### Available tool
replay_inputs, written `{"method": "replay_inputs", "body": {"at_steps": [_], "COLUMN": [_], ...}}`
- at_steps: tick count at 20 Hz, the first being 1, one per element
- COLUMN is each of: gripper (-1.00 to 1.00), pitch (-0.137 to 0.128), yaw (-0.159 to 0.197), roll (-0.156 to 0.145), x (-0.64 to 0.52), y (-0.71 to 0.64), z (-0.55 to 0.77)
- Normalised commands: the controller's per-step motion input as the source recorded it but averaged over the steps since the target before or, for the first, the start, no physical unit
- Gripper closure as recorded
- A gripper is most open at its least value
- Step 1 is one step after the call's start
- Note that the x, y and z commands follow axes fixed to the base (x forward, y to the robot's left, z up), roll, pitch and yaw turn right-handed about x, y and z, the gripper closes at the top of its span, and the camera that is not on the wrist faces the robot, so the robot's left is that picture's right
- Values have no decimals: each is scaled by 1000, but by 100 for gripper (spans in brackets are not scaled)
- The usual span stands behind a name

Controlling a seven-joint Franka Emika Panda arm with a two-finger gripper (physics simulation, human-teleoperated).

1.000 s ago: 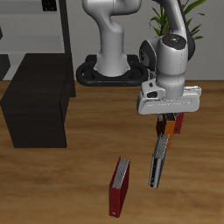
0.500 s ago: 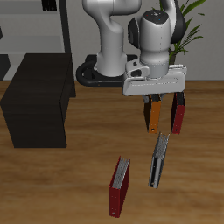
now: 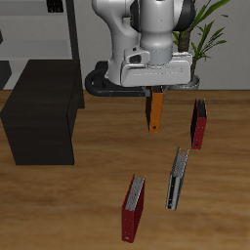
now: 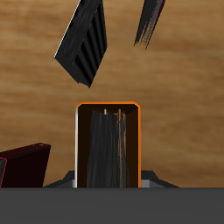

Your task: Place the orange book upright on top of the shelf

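My gripper is shut on the orange book, which hangs upright below it, lifted clear of the wooden table. In the wrist view the orange book fills the space between my fingers, with its orange edges and dark page block showing. The shelf is a low matte black cabinet standing on the floor-like table well to the side of the gripper, apart from it. Its top is bare.
A dark red book stands near the table's front edge. A grey-black book stands beside it, and it also shows in the wrist view. Another dark red book stands close beside the gripper. A tall grey open-frame shelving and a plant stand at the back.
My gripper has lifted the orange book off the table and carried it up and sideways toward the black shelf. The other books have not moved.
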Motion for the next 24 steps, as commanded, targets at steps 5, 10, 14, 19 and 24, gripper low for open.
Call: {"method": "replay_inputs", "body": {"at_steps": [5, 10, 14, 19, 24], "gripper": [100, 100, 100, 100, 100], "pitch": [43, 71, 34, -8, -20], "yaw": [-54, -59, -80, -11, 34], "roll": [52, 91, 4, 8, -13], "x": [-132, -130, -137, -106, -36], "y": [-438, -469, -892, -739, -614], "z": [404, 353, 509, 359, 275]}}
